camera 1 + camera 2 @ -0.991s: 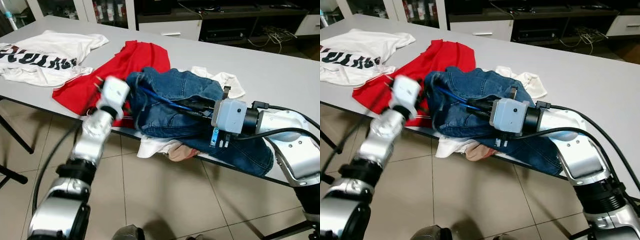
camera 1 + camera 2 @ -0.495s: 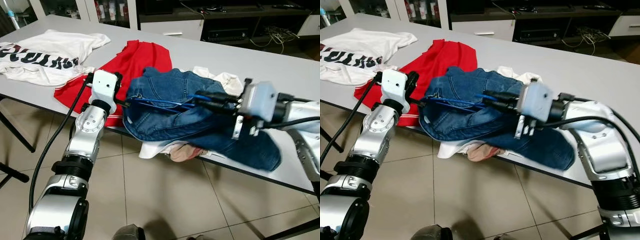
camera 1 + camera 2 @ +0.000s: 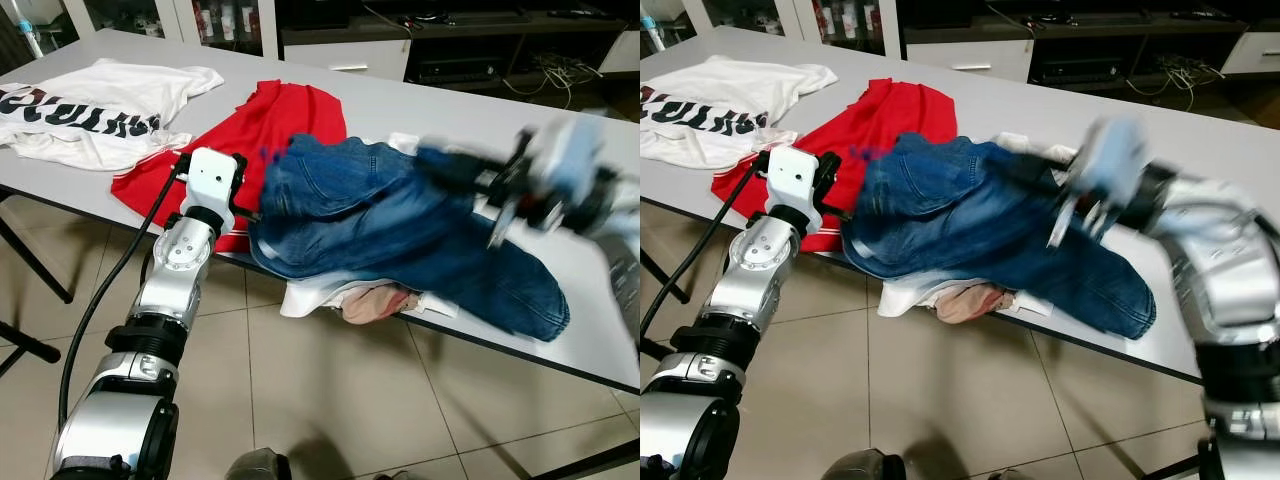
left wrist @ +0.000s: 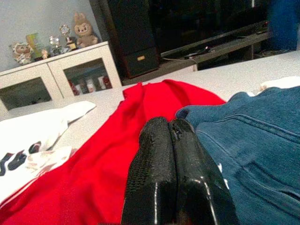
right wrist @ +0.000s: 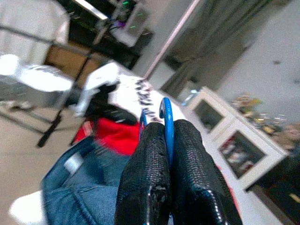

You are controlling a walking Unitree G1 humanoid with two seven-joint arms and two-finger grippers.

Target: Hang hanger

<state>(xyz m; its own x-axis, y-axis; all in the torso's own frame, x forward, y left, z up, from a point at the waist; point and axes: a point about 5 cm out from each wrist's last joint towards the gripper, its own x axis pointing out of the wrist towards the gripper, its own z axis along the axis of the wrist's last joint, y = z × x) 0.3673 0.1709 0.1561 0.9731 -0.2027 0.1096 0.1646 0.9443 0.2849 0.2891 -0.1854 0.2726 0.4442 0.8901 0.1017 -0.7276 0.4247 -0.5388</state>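
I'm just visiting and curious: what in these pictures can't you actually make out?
- Right end effector: motion-blurred in both eye views.
- Blue hanger: only a thin strip shows between the fingers in the right wrist view; jeans hide the rest.
- Clothes beneath the jeans: mostly covered.

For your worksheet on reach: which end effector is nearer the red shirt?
Left. The left end effector hovers at the red shirt; the right end effector is beyond the jeans.

Home living room; glass-fronted cabinet [image 4: 56, 77], figurines [image 4: 51, 40], clothes-strewn table [image 3: 560, 150], tiled floor [image 3: 330, 400]
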